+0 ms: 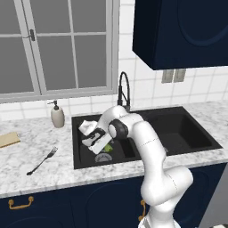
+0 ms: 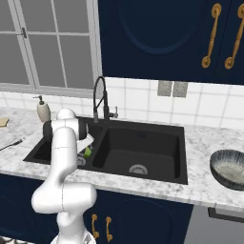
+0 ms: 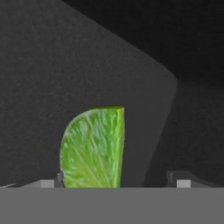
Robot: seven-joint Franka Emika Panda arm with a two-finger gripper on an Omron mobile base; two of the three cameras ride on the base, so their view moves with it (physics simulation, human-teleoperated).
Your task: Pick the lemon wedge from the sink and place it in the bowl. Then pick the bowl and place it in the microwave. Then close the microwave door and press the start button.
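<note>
The lemon wedge (image 3: 94, 148), bright yellow-green, lies on the floor of the black sink's (image 1: 80, 122) left basin. My gripper (image 3: 117, 180) is down in that basin, open, with a fingertip on each side of the wedge; the left fingertip (image 3: 59, 178) stands close to its curved edge. From the base views the hand (image 1: 105, 145) hangs right over the wedge (image 1: 108, 147), just above the round drain. The patterned bowl (image 2: 229, 167) stands on the counter right of the sink (image 2: 143, 143), far from the gripper (image 2: 87, 148). The microwave, its door and the start button are out of view.
A tall arched black faucet (image 1: 123, 89) rises behind the sink's divider. A soap dispenser (image 1: 57, 115), a fork (image 1: 42, 161) and a wooden board (image 1: 9, 139) lie on the marble counter to the left. Dark cabinets (image 1: 182, 31) hang overhead.
</note>
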